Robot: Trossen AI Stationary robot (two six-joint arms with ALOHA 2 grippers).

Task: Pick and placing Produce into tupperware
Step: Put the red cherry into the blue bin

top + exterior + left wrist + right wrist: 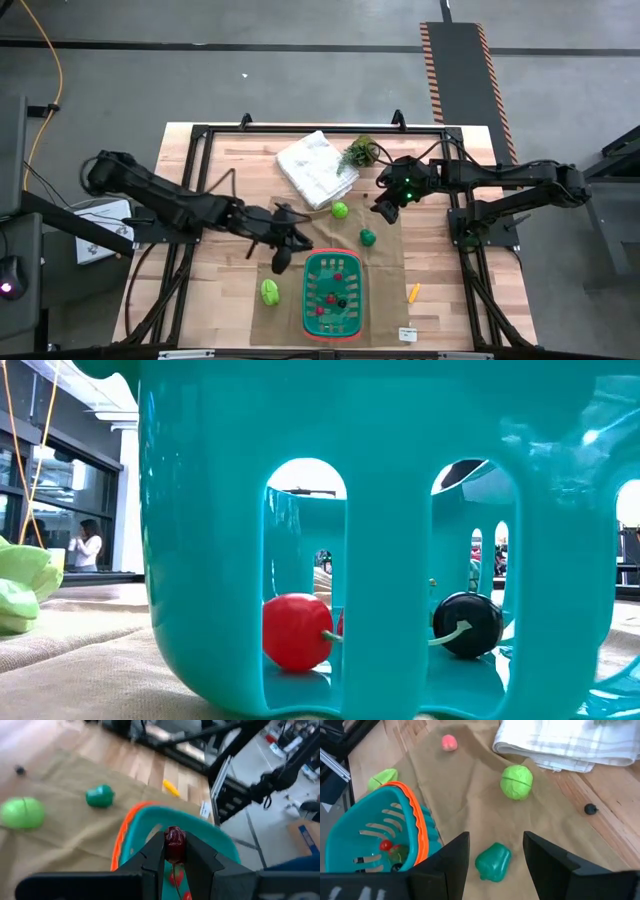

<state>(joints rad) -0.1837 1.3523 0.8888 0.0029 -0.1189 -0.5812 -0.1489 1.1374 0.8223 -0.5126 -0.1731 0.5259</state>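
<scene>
The green basket (333, 292) with its orange rim (121, 840) sits on brown paper near the table's near edge and holds small red and dark pieces (297, 632). My left gripper (283, 262) hovers by the basket's far left corner, shut on a small dark red fruit (175, 839). My right gripper (383, 210) is open over the paper; in its wrist view the fingers (495, 840) stand above a green pepper (493, 861) without touching it. A round green cabbage-like piece (516, 782), a pink piece (449, 742), a light green piece (270, 292) and an orange carrot (413, 292) lie loose. My left gripper pinches the small dark red fruit (175, 836) between its two fingertips (156, 851). The fruit is lifted clear, above the basket's rim, and a thin stem (176, 872) hangs down between the fingers.
A folded white cloth (315, 168) and a leafy potted plant (358, 153) lie at the table's far side. A tiny dark piece (590, 809) rests on the wood near the cloth. A small white tag (407, 333) lies near the near right corner. A person (86, 546) stands far behind.
</scene>
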